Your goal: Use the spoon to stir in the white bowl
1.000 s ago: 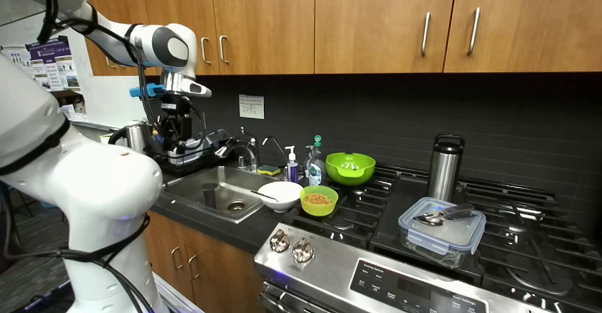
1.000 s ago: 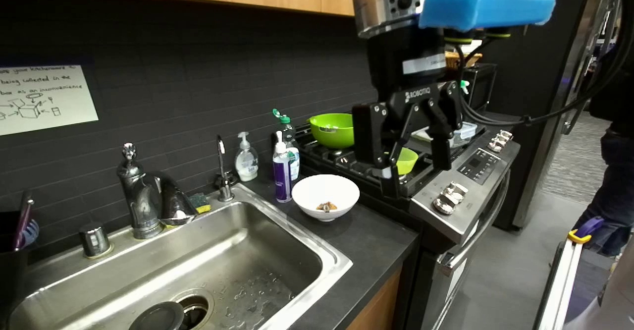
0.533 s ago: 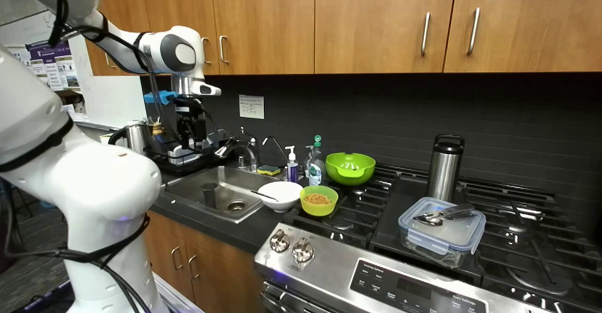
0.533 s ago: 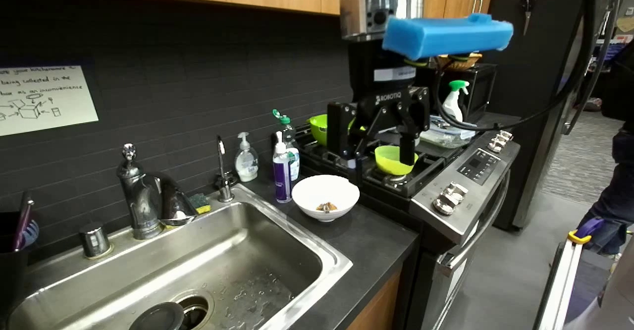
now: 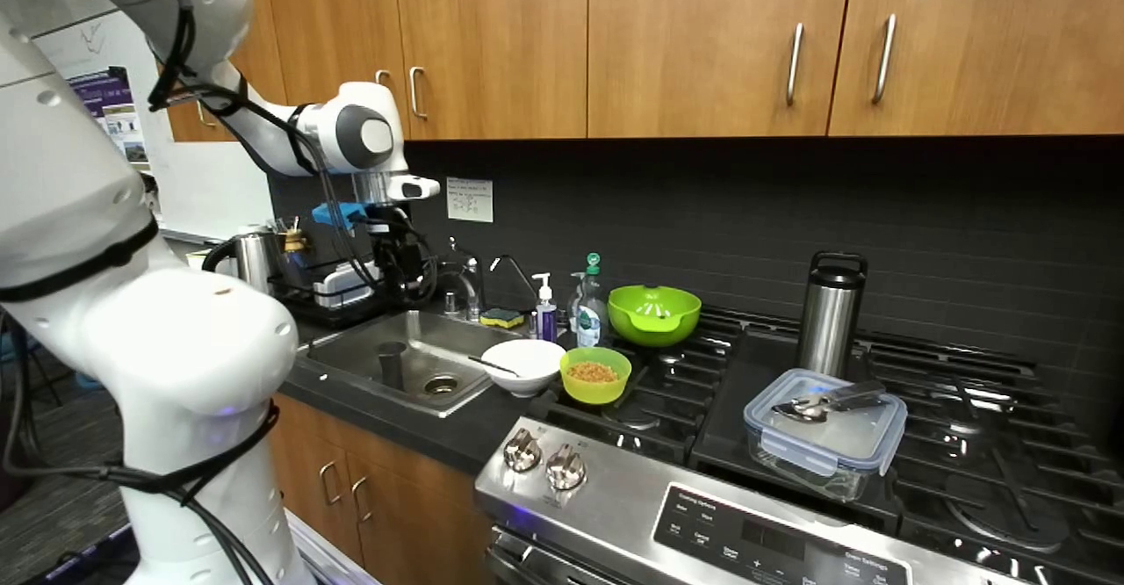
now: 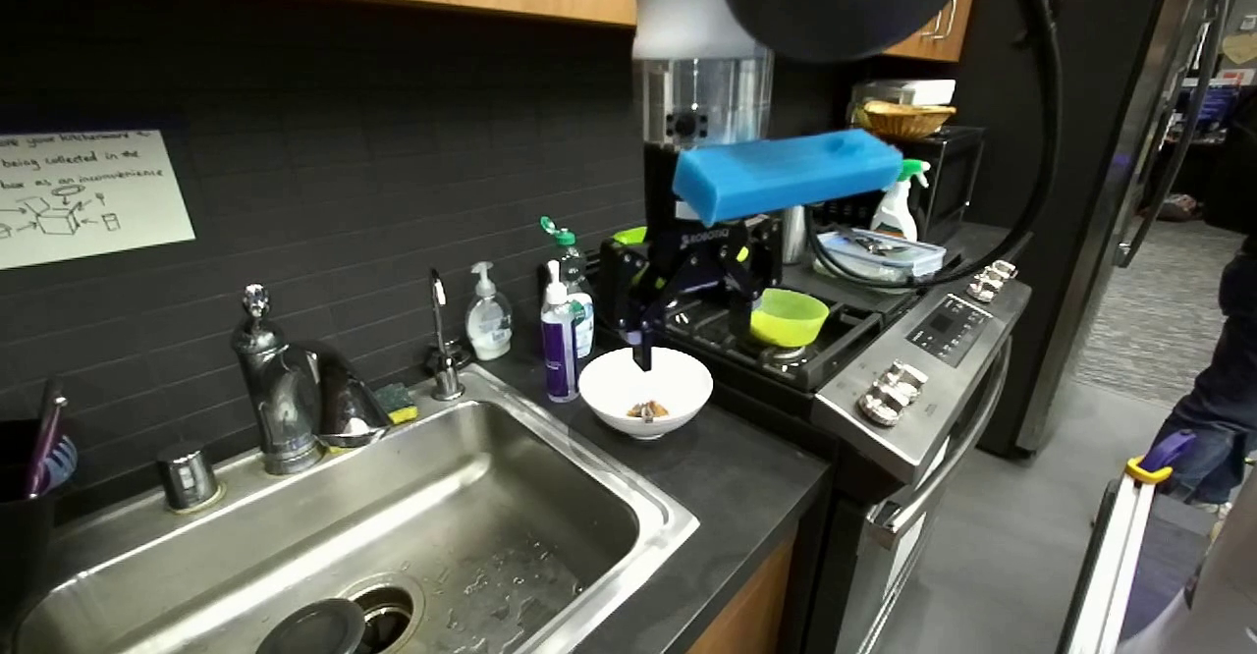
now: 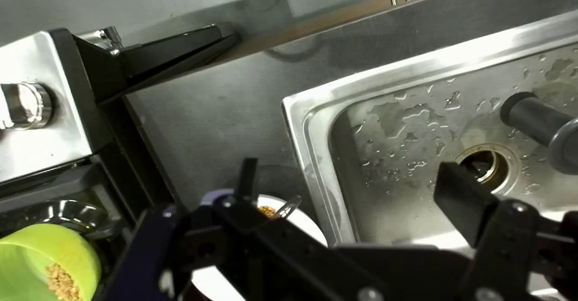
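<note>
The white bowl (image 5: 537, 358) stands on the counter between sink and stove, also in an exterior view (image 6: 683, 379). It holds some brown bits (image 6: 648, 408). The spoon (image 5: 493, 364) leans in it with its handle over the rim. The handle looks dark there and silver in the wrist view (image 7: 287, 207); I see no blue on it. Its lower end is hidden. My gripper (image 6: 693, 335) is open and empty, above the bowl's level. In the wrist view the fingers (image 7: 352, 179) stand wide apart, and the left one covers much of the bowl (image 7: 307, 225).
The sink (image 5: 421, 330) adjoins the bowl. A yellow-green bowl with brown bits (image 5: 597, 387) and a green bowl (image 5: 654, 314) are on the stove. Soap bottles (image 6: 560, 345) stand behind the white bowl. A lidded container (image 5: 825, 444) bears metal utensils. The faucet (image 6: 285, 389) rises behind the sink.
My gripper has moved down and toward the white bowl, going right in an exterior view and left in an exterior view. It has stayed open. The bowl and spoon have not moved.
</note>
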`<state>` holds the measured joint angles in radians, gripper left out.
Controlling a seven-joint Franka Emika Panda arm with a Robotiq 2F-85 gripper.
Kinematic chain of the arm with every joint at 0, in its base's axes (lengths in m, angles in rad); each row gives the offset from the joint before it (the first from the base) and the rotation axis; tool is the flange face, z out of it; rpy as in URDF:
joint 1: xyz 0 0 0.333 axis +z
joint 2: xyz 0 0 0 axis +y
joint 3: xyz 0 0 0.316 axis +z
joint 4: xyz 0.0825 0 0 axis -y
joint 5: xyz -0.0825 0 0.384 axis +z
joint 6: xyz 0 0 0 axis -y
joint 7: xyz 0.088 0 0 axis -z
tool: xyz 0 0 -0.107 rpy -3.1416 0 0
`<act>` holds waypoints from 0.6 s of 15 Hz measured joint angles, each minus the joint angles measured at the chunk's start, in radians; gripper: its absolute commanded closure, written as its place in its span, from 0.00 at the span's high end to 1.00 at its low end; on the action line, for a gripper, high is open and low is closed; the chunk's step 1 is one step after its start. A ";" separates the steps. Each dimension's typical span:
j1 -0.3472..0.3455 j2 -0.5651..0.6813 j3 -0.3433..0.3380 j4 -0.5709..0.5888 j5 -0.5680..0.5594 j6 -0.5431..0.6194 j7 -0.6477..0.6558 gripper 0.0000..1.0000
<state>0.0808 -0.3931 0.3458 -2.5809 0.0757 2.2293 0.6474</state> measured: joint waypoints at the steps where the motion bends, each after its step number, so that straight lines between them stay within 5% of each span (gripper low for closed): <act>1: -0.006 0.024 0.000 0.002 -0.021 0.028 0.020 1.00; 9: -0.043 0.220 -0.023 0.055 -0.192 0.158 0.189 1.00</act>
<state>0.0382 -0.1728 0.3227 -2.5258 -0.1162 2.3871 0.8365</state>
